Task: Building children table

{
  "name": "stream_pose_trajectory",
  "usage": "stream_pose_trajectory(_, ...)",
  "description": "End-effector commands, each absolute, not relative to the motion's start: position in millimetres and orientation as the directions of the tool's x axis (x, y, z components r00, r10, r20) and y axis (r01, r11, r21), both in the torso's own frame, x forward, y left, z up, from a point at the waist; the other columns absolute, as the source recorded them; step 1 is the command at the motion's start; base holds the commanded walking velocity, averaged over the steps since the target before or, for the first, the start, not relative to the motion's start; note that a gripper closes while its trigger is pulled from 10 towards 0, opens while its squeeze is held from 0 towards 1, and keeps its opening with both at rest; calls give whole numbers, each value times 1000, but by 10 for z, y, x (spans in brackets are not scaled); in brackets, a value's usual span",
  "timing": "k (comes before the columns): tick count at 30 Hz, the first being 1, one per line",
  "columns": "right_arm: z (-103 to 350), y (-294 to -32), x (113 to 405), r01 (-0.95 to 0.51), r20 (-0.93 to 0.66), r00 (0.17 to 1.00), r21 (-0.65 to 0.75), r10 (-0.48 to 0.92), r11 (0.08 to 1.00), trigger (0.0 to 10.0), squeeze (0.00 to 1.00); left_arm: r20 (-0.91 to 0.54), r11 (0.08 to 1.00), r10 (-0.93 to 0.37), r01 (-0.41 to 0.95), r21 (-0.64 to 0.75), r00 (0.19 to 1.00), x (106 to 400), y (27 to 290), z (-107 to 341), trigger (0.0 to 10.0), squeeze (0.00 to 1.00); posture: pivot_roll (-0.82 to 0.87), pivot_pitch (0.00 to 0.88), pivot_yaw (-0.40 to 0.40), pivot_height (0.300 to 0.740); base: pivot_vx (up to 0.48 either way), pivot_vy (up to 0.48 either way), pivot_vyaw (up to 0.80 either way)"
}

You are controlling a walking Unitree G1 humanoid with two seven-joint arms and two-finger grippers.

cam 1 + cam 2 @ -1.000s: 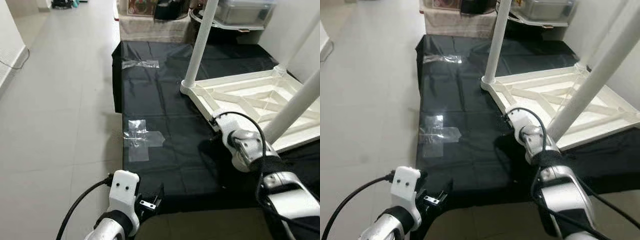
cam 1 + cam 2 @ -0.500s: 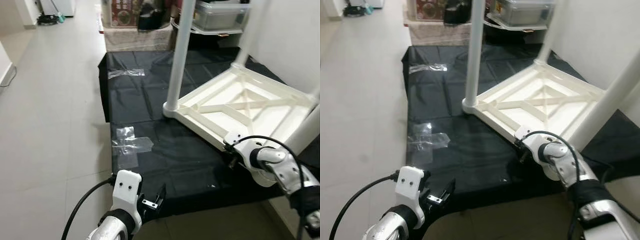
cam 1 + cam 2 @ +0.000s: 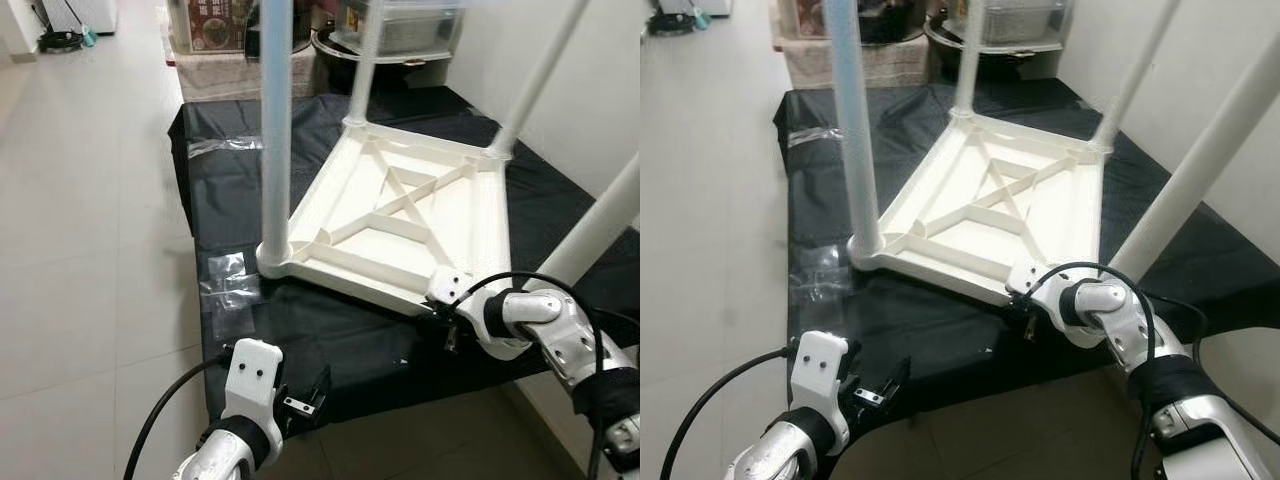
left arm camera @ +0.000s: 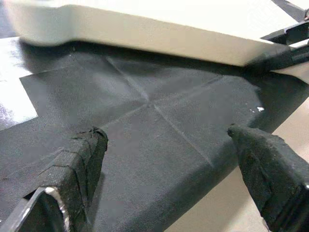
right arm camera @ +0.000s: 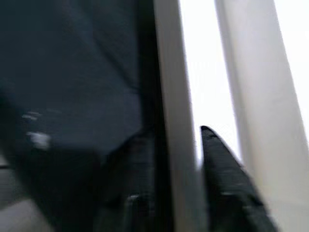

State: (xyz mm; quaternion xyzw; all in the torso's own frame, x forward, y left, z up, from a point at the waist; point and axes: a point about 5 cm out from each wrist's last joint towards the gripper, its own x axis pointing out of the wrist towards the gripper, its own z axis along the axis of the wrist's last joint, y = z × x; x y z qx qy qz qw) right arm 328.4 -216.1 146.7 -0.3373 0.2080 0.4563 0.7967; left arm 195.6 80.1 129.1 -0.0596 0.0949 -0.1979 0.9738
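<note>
My right jaws [image 3: 1025, 318] clamp the near rim of the upturned table [image 3: 985, 215] on the black sheet [image 3: 940, 330]. Keep the pinch firm, turn slowly. Left jaws [image 4: 169, 159] spread wide, idle.

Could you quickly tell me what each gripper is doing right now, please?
Left gripper: open, holding nothing, above the black plastic sheet.
Right gripper: shut on the rim of the upturned white plastic table.
</note>
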Motion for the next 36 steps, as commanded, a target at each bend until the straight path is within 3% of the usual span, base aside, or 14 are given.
stream_pose_trajectory(1, 1415, -1918, 3212, -945, -651, 324, -259, 686, 200, 10000, 1000, -174, 914, -398, 374, -155, 901, 1950, 805, 1254, 10000, 0, 37, 69, -71, 740, 0, 0, 0)
stream_pose_trajectory(2, 1453, -1916, 3236, -942, -639, 332, -261, 694, 210, 10000, 1000, -174, 914, -398, 374, -155, 901, 1950, 804, 1251, 10000, 0, 36, 70, -71, 740, 0, 0, 0)
stream_pose_trajectory(3, 1491, -1918, 3259, -941, -628, 335, -255, 702, 222, 10000, 0, -174, 914, -398, 374, -156, 901, 1949, 802, 1248, 10000, 0, 36, 71, -71, 740, 0, 0, 0)
stream_pose_trajectory(6, 1609, -1917, 3272, -959, -601, 284, -197, 747, 206, 10000, 0, -173, 914, -398, 373, -158, 901, 1949, 801, 1242, 10000, 0, 36, 73, -74, 740, 0, 0, 0)
stream_pose_trajectory(16, 1806, -1827, 3432, -957, -558, 288, -196, 778, 213, 10000, 0, -171, 914, -397, 372, -160, 902, 1955, 797, 1235, 10000, 0, 36, 74, -81, 740, 0, 0, 0)
stream_pose_trajectory(24, 1720, -1682, 3401, -977, -574, 210, -159, 791, 144, 10000, 0, -168, 916, -393, 369, -161, 904, 1956, 791, 1237, 10000, 0, 38, 79, -84, 740, 0, 0, 0)
stream_pose_trajectory(29, 1711, -1610, 3429, -974, -556, 221, -167, 801, 153, 10000, 0, -167, 916, -393, 368, -162, 904, 1953, 792, 1240, 10000, 0, 36, 82, -84, 740, 0, 0, 0)
stream_pose_trajectory(33, 1815, -1490, 3532, -958, -478, 284, -184, 831, 222, 10000, 0, -166, 915, -394, 368, -164, 904, 1947, 793, 1244, 10000, 0, 40, 88, -83, 740, 0, 0, 0)
stream_pose_trajectory(34, 1926, -1415, 3576, -952, -412, 300, -188, 860, 242, 10000, 639, -166, 915, -393, 368, -165, 904, 1944, 793, 1247, 10000, 0, 39, 89, -86, 740, 0, 0, 0)
stream_pose_trajectory(35, 2027, -1361, 3595, -955, -359, 288, -173, 887, 240, 10000, 1000, -165, 915, -393, 367, -167, 905, 1941, 792, 1248, 10000, 0, 39, 92, -88, 740, 0, 0, 0)
stream_pose_trajectory(36, 2088, -1331, 3600, -959, -328, 274, -163, 904, 232, 10000, 1000, -165, 915, -392, 366, -168, 905, 1940, 792, 1249, 10000, 0, 39, 92, -88, 740, 0, 0, 0)
